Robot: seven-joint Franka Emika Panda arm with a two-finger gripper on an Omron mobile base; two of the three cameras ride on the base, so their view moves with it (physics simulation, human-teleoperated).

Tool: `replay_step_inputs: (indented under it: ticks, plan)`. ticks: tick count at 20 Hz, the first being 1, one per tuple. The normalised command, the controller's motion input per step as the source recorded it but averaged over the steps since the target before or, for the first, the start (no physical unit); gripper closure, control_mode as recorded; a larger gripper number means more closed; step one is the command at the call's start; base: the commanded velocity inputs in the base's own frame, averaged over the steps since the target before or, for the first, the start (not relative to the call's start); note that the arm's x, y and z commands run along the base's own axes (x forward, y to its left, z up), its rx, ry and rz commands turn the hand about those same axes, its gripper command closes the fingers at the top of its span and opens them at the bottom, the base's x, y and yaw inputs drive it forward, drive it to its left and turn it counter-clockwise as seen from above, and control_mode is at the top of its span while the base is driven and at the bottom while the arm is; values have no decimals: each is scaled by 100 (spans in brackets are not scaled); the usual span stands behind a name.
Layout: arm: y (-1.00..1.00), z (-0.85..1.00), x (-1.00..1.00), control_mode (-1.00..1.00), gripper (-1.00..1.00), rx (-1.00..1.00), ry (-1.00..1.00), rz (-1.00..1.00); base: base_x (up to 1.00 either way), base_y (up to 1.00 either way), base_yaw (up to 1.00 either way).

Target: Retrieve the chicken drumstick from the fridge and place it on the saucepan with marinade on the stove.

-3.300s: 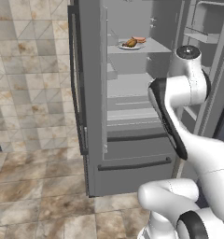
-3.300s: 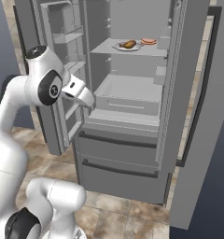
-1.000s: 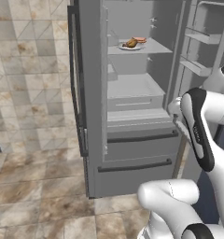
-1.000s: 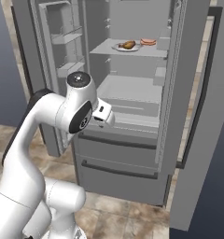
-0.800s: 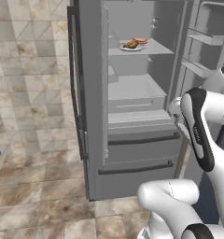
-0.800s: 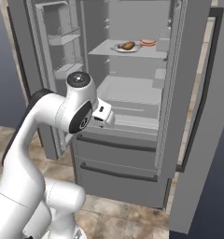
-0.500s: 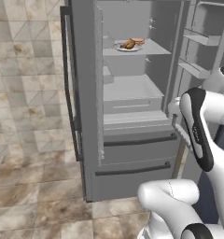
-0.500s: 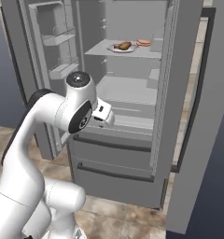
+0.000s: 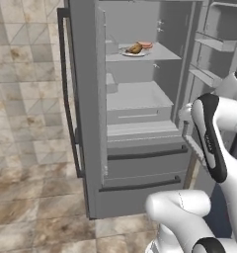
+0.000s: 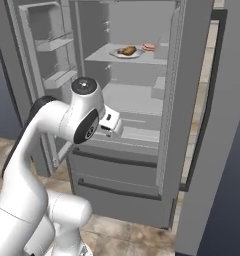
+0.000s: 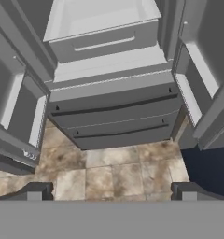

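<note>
The fridge (image 9: 140,168) (image 10: 117,177) stands with both upper doors open. On its upper shelf a white plate (image 9: 124,52) (image 10: 116,54) carries the chicken drumstick (image 9: 135,48) (image 10: 127,50), a small tan-brown piece. My gripper (image 11: 111,192) is open and holds nothing; it hangs in front of the fridge at about the height of the lower shelf, well below the drumstick. In the hand view it looks down on the fridge's two lower drawers (image 11: 114,116) and the floor. The saucepan and the stove are out of view.
A pink-red food item (image 9: 146,45) (image 10: 150,47) lies beside the plate. The open doors with their bins (image 9: 209,44) (image 10: 52,45) flank the arm on both sides. A pull-out bin (image 11: 102,28) sits above the drawers. Tiled floor (image 11: 114,172) lies below.
The whole picture has shifted and the fridge looms larger, so the base has driven closer. The arm, stretched toward the fridge some seconds ago, still reaches toward it. The gripper stays open.
</note>
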Motion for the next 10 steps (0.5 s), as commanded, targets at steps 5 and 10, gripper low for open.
replay_step_inputs:
  ticks: [5,10]
  plan:
    - [0,0,0,100,-100,0,0,0,70,0,0]
    - [0,0,0,100,-100,0,0,0,68,0,0]
